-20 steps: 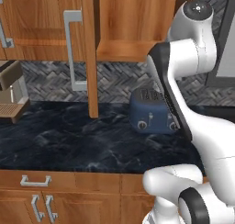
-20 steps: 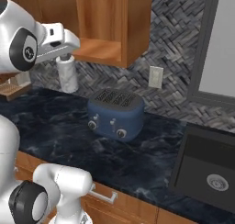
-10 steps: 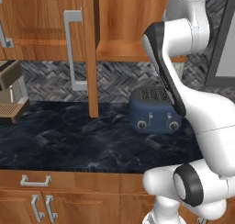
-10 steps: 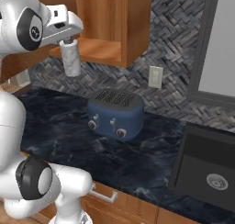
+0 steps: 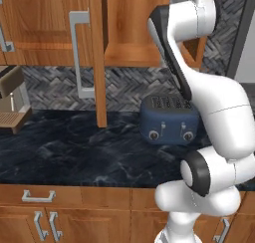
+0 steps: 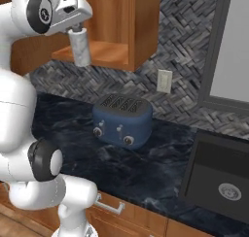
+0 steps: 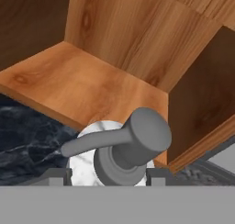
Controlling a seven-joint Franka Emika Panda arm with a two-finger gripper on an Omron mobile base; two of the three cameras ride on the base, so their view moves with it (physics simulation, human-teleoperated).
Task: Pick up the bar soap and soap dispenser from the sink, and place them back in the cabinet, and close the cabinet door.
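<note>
My gripper is shut on the soap dispenser, a white marbled bottle with a grey pump. It hangs just in front of the open cabinet, at the level of its lower shelf edge. In the hand view the pump head sits between my fingertips, with the bare wood cabinet shelf right beyond it. The cabinet door stands open, edge-on, with its silver bar handle. The black sink lies at the lower right. The bar soap is out of view.
A dark blue toaster stands on the dark marbled counter below the cabinet. A coffee machine sits at the counter's far left. A wall outlet and a window frame are to the right.
The arm has risen and carried the soap dispenser up from below the cabinet to the level of its shelf edge. The grip has stayed shut on it.
</note>
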